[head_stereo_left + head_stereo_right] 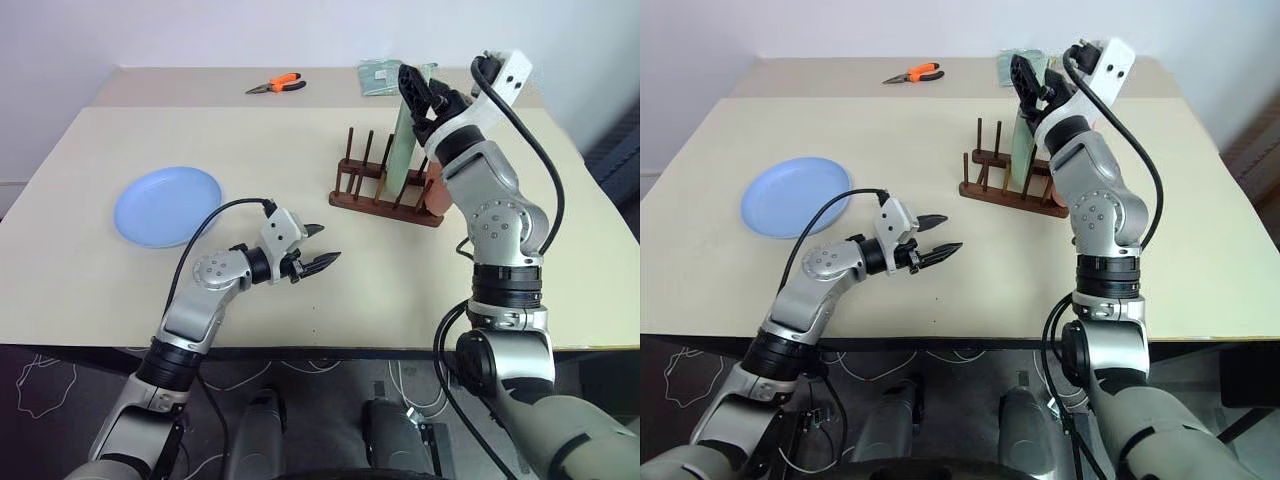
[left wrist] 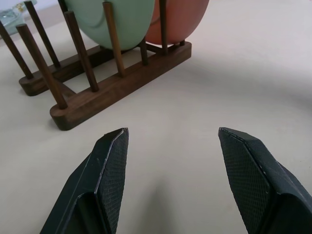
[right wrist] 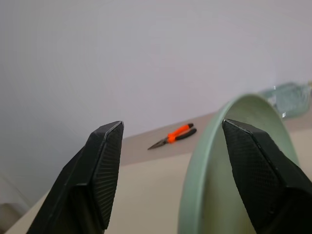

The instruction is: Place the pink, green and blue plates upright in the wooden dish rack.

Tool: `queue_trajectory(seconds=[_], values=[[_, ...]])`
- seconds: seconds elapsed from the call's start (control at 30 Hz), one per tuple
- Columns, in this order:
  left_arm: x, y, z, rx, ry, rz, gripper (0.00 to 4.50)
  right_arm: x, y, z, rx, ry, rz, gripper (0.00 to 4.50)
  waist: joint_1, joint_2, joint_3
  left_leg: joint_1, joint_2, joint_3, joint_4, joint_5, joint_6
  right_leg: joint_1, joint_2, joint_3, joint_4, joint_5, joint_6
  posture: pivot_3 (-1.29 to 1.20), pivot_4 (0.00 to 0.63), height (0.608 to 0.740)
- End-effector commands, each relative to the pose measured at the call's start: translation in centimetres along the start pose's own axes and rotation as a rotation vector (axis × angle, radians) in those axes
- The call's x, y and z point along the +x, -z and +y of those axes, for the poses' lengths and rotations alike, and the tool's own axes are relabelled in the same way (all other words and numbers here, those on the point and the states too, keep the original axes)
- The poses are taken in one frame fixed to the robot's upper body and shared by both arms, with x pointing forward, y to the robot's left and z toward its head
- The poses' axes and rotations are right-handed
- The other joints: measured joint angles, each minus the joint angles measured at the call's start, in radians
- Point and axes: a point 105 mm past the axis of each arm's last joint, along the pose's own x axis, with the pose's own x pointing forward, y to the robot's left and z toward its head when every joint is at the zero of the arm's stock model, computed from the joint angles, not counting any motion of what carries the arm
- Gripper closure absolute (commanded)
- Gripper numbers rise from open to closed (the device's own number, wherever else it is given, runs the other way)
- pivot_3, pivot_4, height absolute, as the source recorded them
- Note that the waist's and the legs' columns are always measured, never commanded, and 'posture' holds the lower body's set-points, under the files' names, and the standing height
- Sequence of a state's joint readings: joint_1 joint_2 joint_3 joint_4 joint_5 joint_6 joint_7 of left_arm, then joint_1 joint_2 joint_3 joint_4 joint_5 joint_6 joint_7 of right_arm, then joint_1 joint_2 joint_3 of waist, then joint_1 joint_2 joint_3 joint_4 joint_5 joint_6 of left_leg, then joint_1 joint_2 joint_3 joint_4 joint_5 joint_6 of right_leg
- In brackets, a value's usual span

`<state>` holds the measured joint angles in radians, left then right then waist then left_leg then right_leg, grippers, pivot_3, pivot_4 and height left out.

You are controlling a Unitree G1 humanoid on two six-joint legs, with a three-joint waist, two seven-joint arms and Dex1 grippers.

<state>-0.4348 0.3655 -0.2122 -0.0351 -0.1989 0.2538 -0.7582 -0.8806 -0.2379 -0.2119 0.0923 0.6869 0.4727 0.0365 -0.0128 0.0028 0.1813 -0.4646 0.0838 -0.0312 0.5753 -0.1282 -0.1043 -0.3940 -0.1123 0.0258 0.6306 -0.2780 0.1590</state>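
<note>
Overhead, the round matte light-blue plate (image 1: 167, 205) lies flat; the left wrist view reveals mint-green (image 2: 117, 22) and pink (image 2: 180, 19) plates upright between the dark wooden rack's (image 2: 112, 87) pegs. Both black-fingered grippers, left (image 1: 318, 248) and right (image 3: 170, 161), are released, grasping nothing.

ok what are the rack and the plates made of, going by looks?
Dish rack: looks like dark-stained wood, with faint grain on the rails and round dowel pegs, satin rather than glossy.
Green plate, pink plate and blue plate: smooth, evenly coloured, matte with only soft highlights. Probably plastic or melamine, though glazed ceramic can't be ruled out.
</note>
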Motion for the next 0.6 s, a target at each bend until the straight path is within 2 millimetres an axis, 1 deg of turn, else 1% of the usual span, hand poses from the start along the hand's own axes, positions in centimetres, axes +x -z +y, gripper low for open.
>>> queue_trajectory(seconds=[0.03, 0.1, 0.13, 0.23, 0.27, 0.3, 0.33, 0.37, 0.4, 0.43, 0.47, 0.5, 0.53, 0.6], values=[[-0.2, -1.2, 0.2, 0.028, -0.012, -0.043, 1.49, -0.2, -3.3, -0.1, -0.117, -0.008, -0.105, 0.65, 0.002, 0.0, 0.0, 0.0, 0.0, 0.0, 0.0, 0.0, 0.0, 0.0, 0.0, 0.0, 0.0, 0.0, 0.0, 0.0, 0.15, 0.74], [-0.3, -1.1, 0.4, 0.024, -0.024, -0.043, 1.49, -0.5, -4.5, -0.9, -0.177, 0.031, -0.146, 0.07, 0.001, 0.0, 0.0, 0.0, 0.0, 0.0, 0.0, 0.0, 0.0, 0.0, 0.0, 0.0, 0.0, 0.0, 0.0, 0.0, 0.15, 0.74], [-0.4, -1.1, 0.6, 0.018, -0.034, -0.045, 1.49, -0.6, -5.0, -1.1, -0.198, 0.038, -0.161, 0.07, 0.001, 0.0, 0.0, 0.0, 0.0, 0.0, 0.0, 0.0, 0.0, 0.0, 0.0, 0.0, 0.0, 0.0, 0.0, 0.0, 0.15, 0.74], [-0.9, -1.2, 1.4, 0.013, -0.079, -0.054, 1.49, -1.1, -6.2, -0.3, -0.357, -0.004, -0.186, 0.07, 0.0, 0.0, 0.0, 0.0, 0.0, 0.0, 0.0, 0.0, 0.0, 0.0, 0.0, 0.0, 0.0, 0.0, 0.0, 0.0, 0.15, 0.74], [-1.2, -1.4, 2.5, -0.016, -0.135, -0.074, 1.49, -1.5, -6.5, 1.2, -0.435, -0.084, -0.198, 0.07, 0.0, 0.0, 0.0, 0.0, 0.0, 0.0, 0.0, 0.0, 0.0, 0.0, 0.0, 0.0, 0.0, 0.0, 0.0, 0.0, 0.15, 0.74], [-1.5, -1.6, 3.2, -0.038, -0.175, -0.088, 1.49, -1.8, -6.6, 2.3, -0.483, -0.143, -0.204, 0.07, 0.001, 0.0, 0.0, 0.0, 0.0, 0.0, 0.0, 0.0, 0.0, -0.001, 0.0, 0.0, 0.0, 0.0, 0.0, 0.0, 0.15, 0.74], [-2.2, -1.8, 5.6, -0.058, -0.316, -0.101, 1.49, -2.4, -6.0, 4.3, -0.569, -0.263, -0.184, 0.07, -0.002, 0.0, 0.0, 0.0, 0.0, 0.0, -0.001, 0.0, 0.0, -0.001, 0.0, 0.0, 0.0, 0.0, 0.0, 0.0, 0.15, 0.74], [-2.8, -1.8, 7.2, -0.072, -0.413, -0.109, 1.49, -2.9, -5.4, 5.5, -0.622, -0.344, -0.165, 0.07, -0.001, 0.0, 0.0, 0.0, 0.0, 0.0, -0.001, 0.0, 0.0, -0.001, 0.0, 0.0, 0.0, 0.0, 0.0, 0.0, 0.15, 0.74], [-4.5, -1.8, 10.3, -0.112, -0.604, -0.121, 1.25, -3.6, -3.9, 6.8, -0.731, -0.45, -0.112, 0.01, -0.001, 0.0, 0.0, 0.0, 0.0, 0.0, -0.001, 0.0, 0.0, -0.001, 0.0, 0.0, 0.0, 0.0, 0.0, 0.0, 0.15, 0.74], [-6.3, -1.7, 12.6, -0.152, -0.765, -0.135, 0.97, -4.3, -2.3, 7.8, -0.829, -0.545, -0.058, 0.0, -0.004, 0.0, 0.001, 0.0, 0.0, 0.0, 0.0, 0.0, 0.0, -0.001, 0.0, 0.0, 0.0, 0.0, 0.0, 0.0, 0.15, 0.74], [-7.4, -1.6, 13.9, -0.18, -0.859, -0.145, 0.68, -4.9, -1.3, 8.1, -0.887, -0.599, -0.023, 0.0, -0.005, -0.001, 0.001, 0.001, 0.0, 0.0, 0.0, 0.0, 0.0, -0.001, 0.0, 0.0, 0.0, 0.0, 0.0, 0.0, 0.15, 0.74], [-9.0, -1.4, 15.2, -0.199, -0.972, -0.144, 0.22, -5.3, -0.2, 8.4, -0.929, -0.646, 0.013, 0.0, -0.006, -0.001, 0.001, 0.001, 0.0, 0.0, 0.0, 0.0, 0.0, 0.0, 0.0, 0.0, 0.0, 0.0, 0.001, 0.0, 0.15, 0.74], [-11.2, -0.9, 16.6, -0.194, -1.128, -0.098, 0.06, -5.7, 1.0, 8.5, -0.949, -0.677, 0.042, 0.0, -0.006, -0.001, 0.001, 0.001, 0.0, 0.0, 0.0, 0.0, 0.0, 0.0, 0.0, 0.0, -0.001, 0.0, 0.001, 0.0, 0.15, 0.74], [-15.2, 0.2, 18.1, -0.155, -1.378, 0.028, 0.06, -6.4, 2.9, 8.7, -0.969, -0.729, 0.088, 0.0, -0.004, -0.002, 0.0, 0.001, 0.0, 0.0, 0.0, 0.0, 0.0, 0.001, 0.0, 0.0, -0.001, 0.001, 0.003, 0.0, 0.15, 0.74]])
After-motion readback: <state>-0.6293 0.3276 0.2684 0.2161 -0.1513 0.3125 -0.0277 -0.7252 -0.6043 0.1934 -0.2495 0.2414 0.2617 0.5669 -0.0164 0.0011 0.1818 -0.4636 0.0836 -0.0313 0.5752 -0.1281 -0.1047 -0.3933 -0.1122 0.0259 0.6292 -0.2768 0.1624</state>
